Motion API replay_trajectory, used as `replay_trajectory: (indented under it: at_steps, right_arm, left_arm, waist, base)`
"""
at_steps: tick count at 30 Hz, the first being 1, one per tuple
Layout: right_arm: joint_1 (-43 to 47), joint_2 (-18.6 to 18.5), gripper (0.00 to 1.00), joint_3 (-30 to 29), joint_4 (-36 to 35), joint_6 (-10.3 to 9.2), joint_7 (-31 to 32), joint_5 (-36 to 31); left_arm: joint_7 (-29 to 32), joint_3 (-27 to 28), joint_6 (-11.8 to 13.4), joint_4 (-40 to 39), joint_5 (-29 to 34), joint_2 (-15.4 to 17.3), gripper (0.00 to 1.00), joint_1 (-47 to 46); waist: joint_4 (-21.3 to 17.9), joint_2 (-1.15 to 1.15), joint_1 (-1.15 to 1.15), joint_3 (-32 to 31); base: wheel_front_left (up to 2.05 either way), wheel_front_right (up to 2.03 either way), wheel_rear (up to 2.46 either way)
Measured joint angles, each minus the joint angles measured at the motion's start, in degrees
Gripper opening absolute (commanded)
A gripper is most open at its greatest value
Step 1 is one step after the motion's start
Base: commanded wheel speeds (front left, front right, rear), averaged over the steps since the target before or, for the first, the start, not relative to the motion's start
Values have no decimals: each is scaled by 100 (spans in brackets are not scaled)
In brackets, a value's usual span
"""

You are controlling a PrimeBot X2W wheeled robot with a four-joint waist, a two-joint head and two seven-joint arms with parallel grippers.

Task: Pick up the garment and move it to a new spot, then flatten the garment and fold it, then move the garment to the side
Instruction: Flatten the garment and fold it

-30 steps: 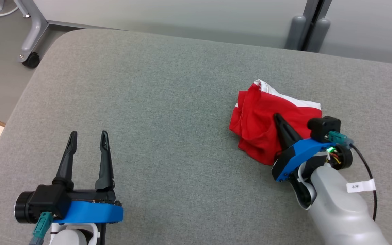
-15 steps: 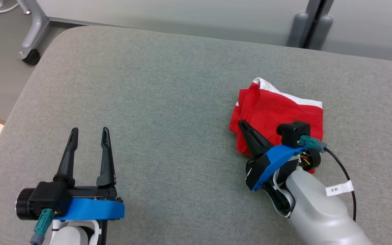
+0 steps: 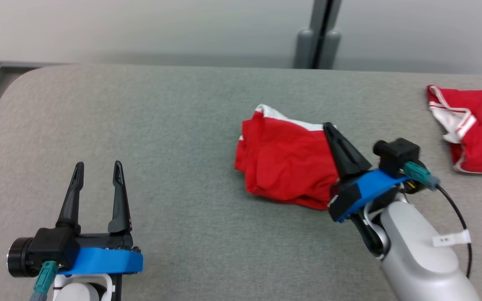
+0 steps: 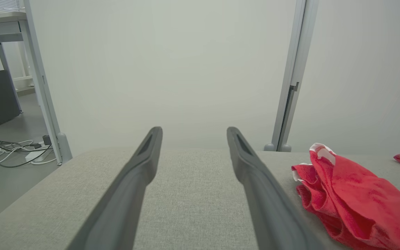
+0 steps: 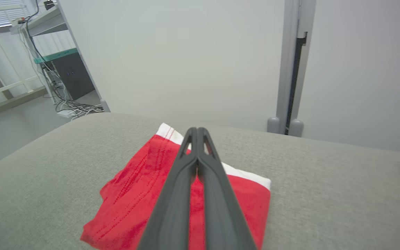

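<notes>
Sweeping your clenched right end effector [image 3: 329,126] from the left corner of the folded red-and-white cloth garment [image 3: 285,167] to its right edge, you gripped nothing; it lay on the grey padded bench [image 3: 161,125], seemingly awaiting the sideways move.

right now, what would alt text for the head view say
The right gripper, fingers shut, reaches over the right edge of a folded red garment with a white band on a grey padded table. The left gripper sits open at lower left, and a second red garment with white trim lies at the far right.
</notes>
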Motion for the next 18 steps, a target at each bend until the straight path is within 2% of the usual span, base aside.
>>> replay_trajectory:
  at_steps: [7, 8, 9, 10, 11, 18]
  right_arm:
    - [671, -305, 0, -601, -565, 0, 0, -347]
    - [772, -330, 23, -698, -626, 0, 0, -359]
    - [871, -346, 39, -786, -665, 0, 0, -393]
    - [976, -360, 87, -892, -732, 0, 0, -407]
    - [1077, -378, 100, -994, -801, 0, 0, -434]
    - [1801, -388, 100, -1617, -1173, 0, 69, -565]
  left_arm:
    - [0, 54, 7, 81, 67, 74, 100, 161]
    - [0, 66, 8, 89, 71, 89, 100, 186]
    - [-1, 85, 24, 96, 71, 100, 100, 215]
    - [0, 93, 34, 100, 71, 112, 100, 257]
    - [0, 101, 49, 112, 71, 125, 100, 293]
    - [81, 120, 76, 134, 69, 207, 100, 502]
  waist:
    - [-467, 0, 0, -381]
    - [-525, 0, 0, -438]
    - [-581, 0, 0, -497]
    - [-633, 0, 0, -551]
    - [-678, 0, 0, -605]
    - [-878, 0, -1, -871]
  base:
    - [0, 0, 0]
    - [0, 0, 0]
    - [0, 0, 0]
    - [0, 0, 0]
    - [0, 0, 0]
    - [0, 0, 0]
